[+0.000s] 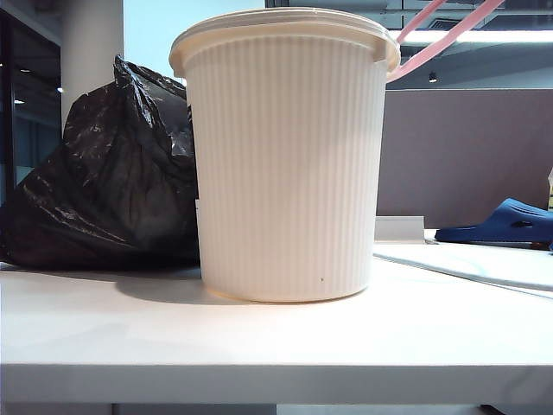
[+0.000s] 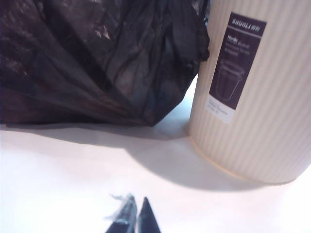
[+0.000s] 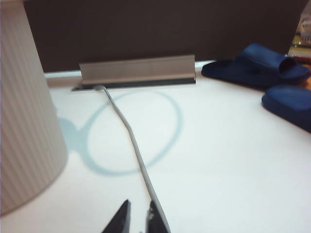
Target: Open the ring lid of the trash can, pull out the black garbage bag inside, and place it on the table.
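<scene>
Left gripper point(image 2: 135, 218): jaws closed tip to tip, holding nothing, low over bare table point(image 2: 73, 165), short of the bag point(image 2: 97, 58) and the bin point(image 2: 262, 97). A pale wisp clings beside one tip; what it is cannot be told.

Right gripper point(image 3: 138, 218): jaws narrow, a slim gap between the tips, empty. It hangs over the table on the bin's other side, with a grey cable point(image 3: 131, 141) running under or just beside the tips; contact cannot be told.

Bag: black, glossy, crinkled, slumped in a loose heap on the table toward its left edge, leaning against the bin's wall. Out of the bin and resting on the table, so the task looks done or nearly so. Judged light, soft and shapeless, slippery film that tears if snagged; best pinched at a gathered fold or the bunched top, not the taut flank.

Bin: cream, ribbed, upright near the front edge at the middle, black label facing the left gripper. Judged stiff and light, likely to slide if pushed.

Lid point(image 1: 449, 30): thin pink hoop, swung up and back past the rim at the right; its shadow lies as a ring on the table.

Also present: blue slippers point(image 3: 262, 65) toward the back right corner, a grey cable cover point(image 3: 138, 70) at the back edge, a brown partition point(image 1: 467, 156) behind.
</scene>
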Motion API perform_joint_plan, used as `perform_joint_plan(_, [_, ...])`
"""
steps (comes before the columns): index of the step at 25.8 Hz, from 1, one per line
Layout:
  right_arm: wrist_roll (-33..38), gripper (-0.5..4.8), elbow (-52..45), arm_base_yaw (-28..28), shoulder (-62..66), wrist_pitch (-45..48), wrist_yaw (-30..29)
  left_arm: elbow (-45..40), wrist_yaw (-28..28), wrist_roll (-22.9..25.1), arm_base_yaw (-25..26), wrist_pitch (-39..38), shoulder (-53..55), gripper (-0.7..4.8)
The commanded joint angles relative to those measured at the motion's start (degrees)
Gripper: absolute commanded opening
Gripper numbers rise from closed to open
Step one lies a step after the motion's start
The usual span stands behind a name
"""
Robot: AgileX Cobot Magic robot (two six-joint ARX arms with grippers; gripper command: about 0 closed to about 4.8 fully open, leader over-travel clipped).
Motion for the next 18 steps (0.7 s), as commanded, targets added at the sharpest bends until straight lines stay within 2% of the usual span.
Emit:
perform_joint_plan(1, [-1.6,0.49,-0.63,0.04,-0.02,0.94,0.07,0.13,-0.11,0.94,0.02,-0.28,0.0,0.18])
perform_joint_plan(4, [-2.62,0.49,-0.9,0.04,-0.02,0.5,0.09,0.13,-0.11,3.15,0.02,-1.53,0.0,0.18])
perform_joint_plan(9, [-3.13,0.5,-1.29,0.04,-0.04,-0.28,0.11,0.13,-0.15,3.74,0.02,-2.05,0.0,0.18])
perform_joint_plan(18, [-4.13,0.5,-1.42,0.04,-0.04,-3.91,5.57,0.13,-3.76,4.61,0.02,-3.91,0.0,0.18])
